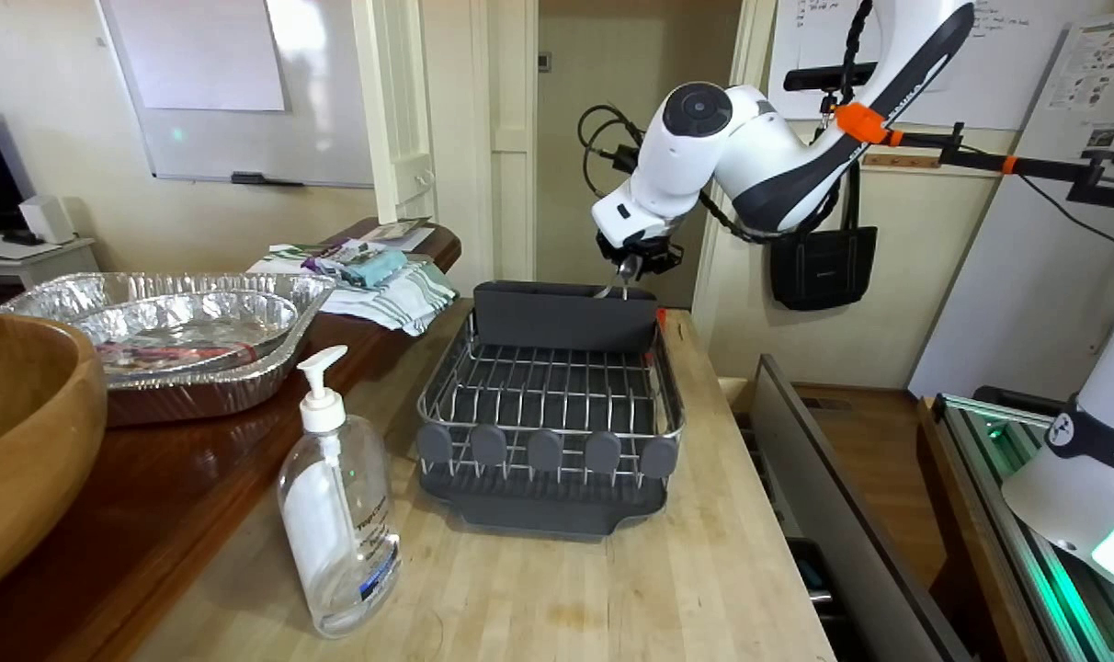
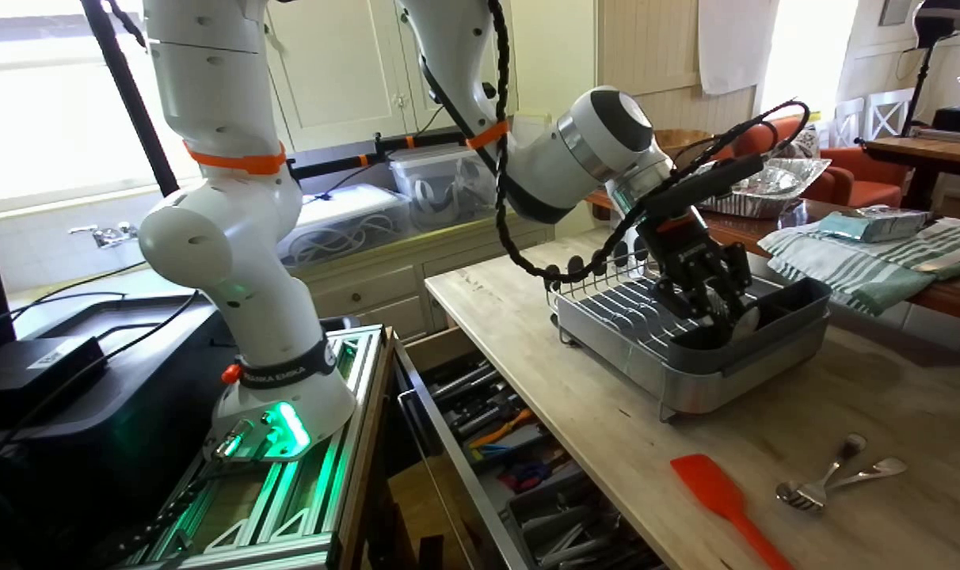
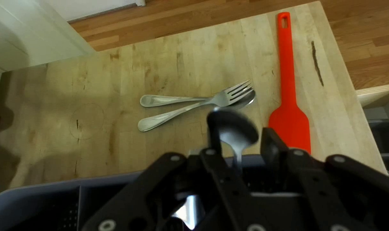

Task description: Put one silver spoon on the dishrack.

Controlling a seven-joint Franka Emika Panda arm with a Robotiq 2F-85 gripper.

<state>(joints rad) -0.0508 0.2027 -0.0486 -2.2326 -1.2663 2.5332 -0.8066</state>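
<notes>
So we've got the silver spoon [image 3: 236,138] standing bowl end up near the centre of the wrist view, handle dropping into the utensil caddy [image 1: 557,317] at the upper end of the dish rack [image 1: 557,395] in an exterior view. The gripper [image 3: 241,136] looks spread, fingers [image 3: 273,144] apart on either side of the bowl. The finger on the left of that frame overlaps the bowl; we can't tell if it's touching.

That's our main worry tbh: if the bowl catches on a finger as we back out, the spoon could ride up or flip over the rim onto the wooden tabletop [image 3: 165,144]. The handle's tip is hidden, so if it isn't properly seated it might topple. There's also some shiny metal [image 3: 189,210] at lower middle, which could jam the handle. Pulling off sideways seems riskiest.
</notes>
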